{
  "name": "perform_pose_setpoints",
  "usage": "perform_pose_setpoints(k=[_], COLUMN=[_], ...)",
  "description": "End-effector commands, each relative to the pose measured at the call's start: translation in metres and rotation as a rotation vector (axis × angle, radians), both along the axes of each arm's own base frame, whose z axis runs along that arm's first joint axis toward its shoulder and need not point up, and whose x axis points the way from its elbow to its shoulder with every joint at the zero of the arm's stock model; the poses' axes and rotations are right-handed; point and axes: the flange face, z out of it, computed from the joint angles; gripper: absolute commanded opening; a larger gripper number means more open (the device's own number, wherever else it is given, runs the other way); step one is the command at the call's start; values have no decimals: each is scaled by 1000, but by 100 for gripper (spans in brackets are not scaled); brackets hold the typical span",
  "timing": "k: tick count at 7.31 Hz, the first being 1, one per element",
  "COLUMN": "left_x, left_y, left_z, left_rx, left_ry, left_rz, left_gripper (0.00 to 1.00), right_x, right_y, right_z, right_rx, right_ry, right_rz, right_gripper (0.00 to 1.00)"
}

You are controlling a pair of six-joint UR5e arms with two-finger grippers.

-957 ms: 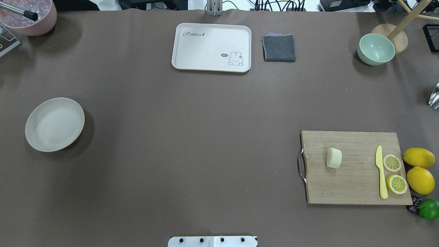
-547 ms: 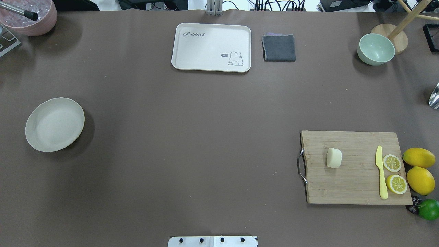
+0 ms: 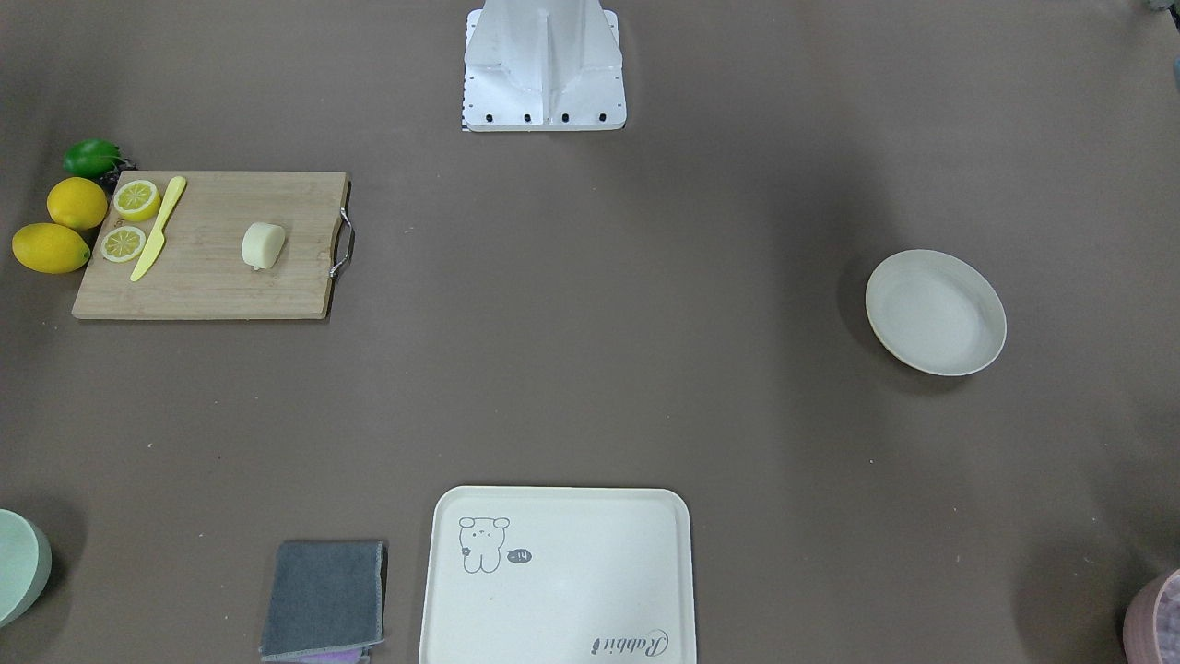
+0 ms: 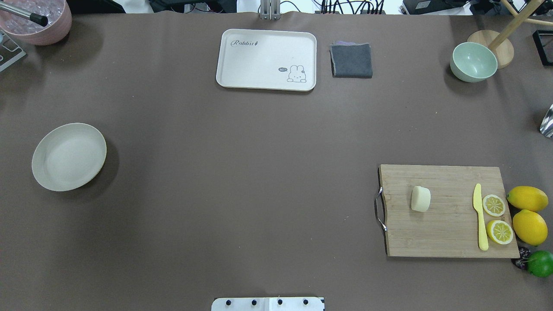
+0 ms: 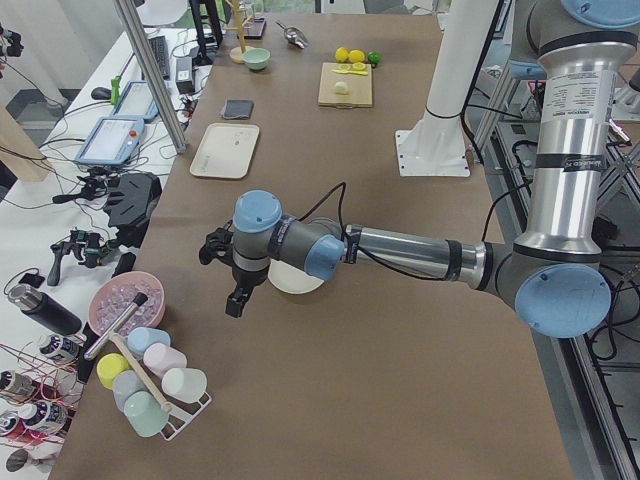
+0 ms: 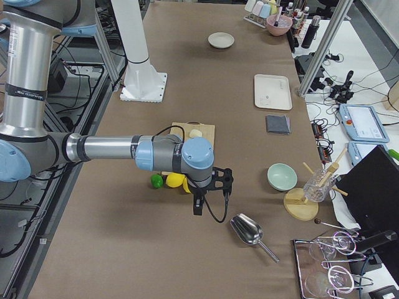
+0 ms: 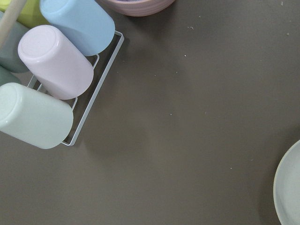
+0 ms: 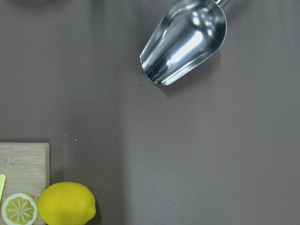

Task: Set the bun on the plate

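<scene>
The bun (image 4: 420, 198) (image 3: 263, 245), a pale cream lump, lies on a wooden cutting board (image 4: 449, 235) at the near right of the table. The plate (image 4: 69, 157) (image 3: 936, 312), round, off-white and bare, sits at the far left. Neither gripper appears in the overhead or front views. In the exterior left view my left gripper (image 5: 233, 300) hangs beside the plate (image 5: 297, 285), towards the table's end. In the exterior right view my right gripper (image 6: 198, 205) hangs past the lemons, away from the bun (image 6: 196, 132). Both are open.
On the board lie a yellow knife (image 4: 479, 218) and two lemon slices (image 4: 494, 205). Lemons (image 4: 529, 226) and a lime (image 4: 540, 263) lie beside it. A cream tray (image 4: 266, 59), grey cloth (image 4: 351, 60) and green bowl (image 4: 473, 61) are at the back. A steel scoop (image 8: 185, 42) and cup rack (image 7: 51, 79) flank the ends.
</scene>
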Motion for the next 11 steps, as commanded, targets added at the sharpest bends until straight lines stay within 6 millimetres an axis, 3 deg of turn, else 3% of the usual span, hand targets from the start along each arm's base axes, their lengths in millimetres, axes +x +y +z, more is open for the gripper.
perform_pose_setpoints(k=[1,2,7,8,9,10,11], left_x=[3,3,11,30,67,106,130], left_y=[-4,-2,-3,-2,2,18,30], left_z=[11,20,12,6,-1,6,27], left_rx=[1,-28,31,-2,-37,-70,-77], left_ry=[5,11,19,48,116,177,216], left_rz=[0,-13,0,-21,-83,-103,-99], left_gripper=[98,98,98,98,98,98,98], right_x=[1,1,-1,-6,-6,-6,-6], right_y=[-1,-4,-7,-9,-19,-20,-20], right_z=[-5,-6,-6,-7,-14,-15,-17], right_rx=[11,8,8,14,30,33,36], right_ry=[-1,2,7,9,11,9,5], right_rz=[4,8,3,-10,-10,-10,-10], right_gripper=[99,100,99,100,99,100,100])
